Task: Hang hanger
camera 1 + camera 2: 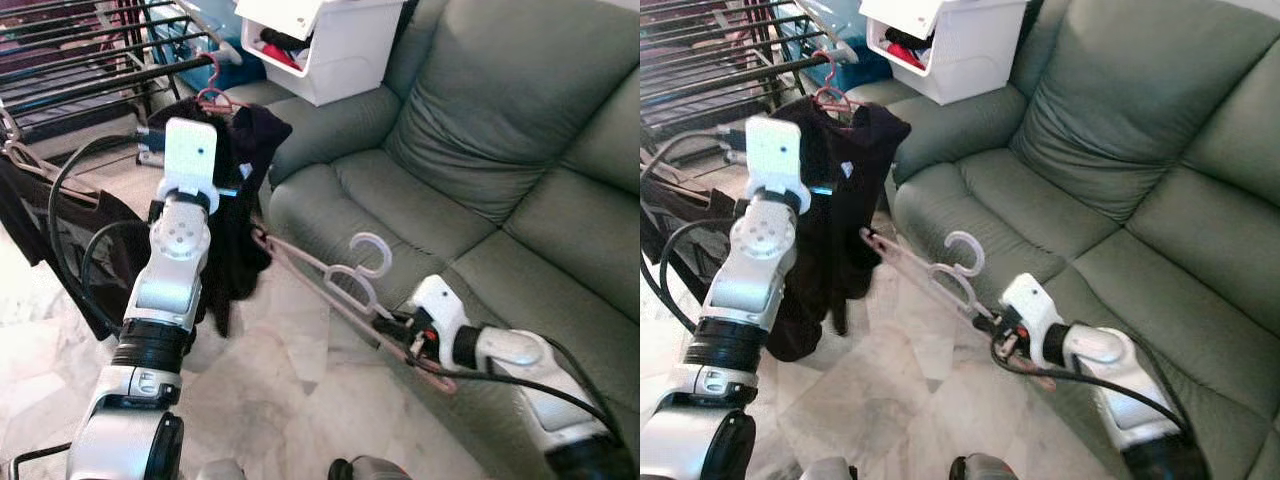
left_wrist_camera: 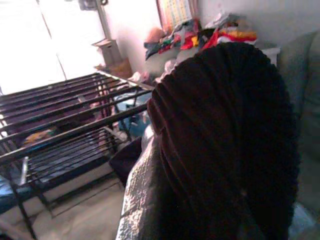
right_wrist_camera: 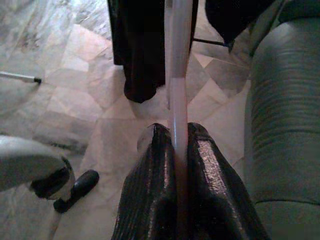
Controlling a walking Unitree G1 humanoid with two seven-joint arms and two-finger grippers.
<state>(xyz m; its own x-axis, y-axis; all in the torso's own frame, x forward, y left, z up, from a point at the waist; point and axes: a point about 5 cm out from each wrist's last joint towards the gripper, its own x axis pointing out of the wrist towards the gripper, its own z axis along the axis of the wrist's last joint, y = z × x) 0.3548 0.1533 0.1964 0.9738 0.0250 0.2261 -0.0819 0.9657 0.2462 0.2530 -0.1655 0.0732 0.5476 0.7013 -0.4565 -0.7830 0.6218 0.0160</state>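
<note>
Pale pink plastic, the empty hanger (image 1: 340,285) is held low in front of the sofa (image 1: 470,150), lying almost flat over the marble floor (image 1: 290,390). Its white hook (image 1: 372,252) curls upward near the middle, and its far tip points toward the dark garment (image 1: 235,200). The right gripper (image 3: 175,165) is clamped on one arm of it: in the right wrist view the two black fingers (image 3: 150,175) press on both sides of the thin pink bar, with no gap.

The hanger is well apart from the drying rack (image 1: 90,60), which stands behind and to the robot's left. On the rack's front bar a reddish hanger (image 1: 212,95) already carries another dark garment, so I judge this step as the carrying step: the hanger is grasped but not yet hung.

The next move, I think, calls for bringing the hanger and the dark garment in the left gripper together, to put the garment on it. The grip is on the hanger's arm, close to the hook, but the hanger may still swing or rotate.

The left gripper (image 2: 220,150) is raised, holding the dark garment. Its wrist view shows the dark knitted garment very close, and I cannot tell how its fingers stand. A white storage box (image 1: 320,40) rests on the sofa arm.
</note>
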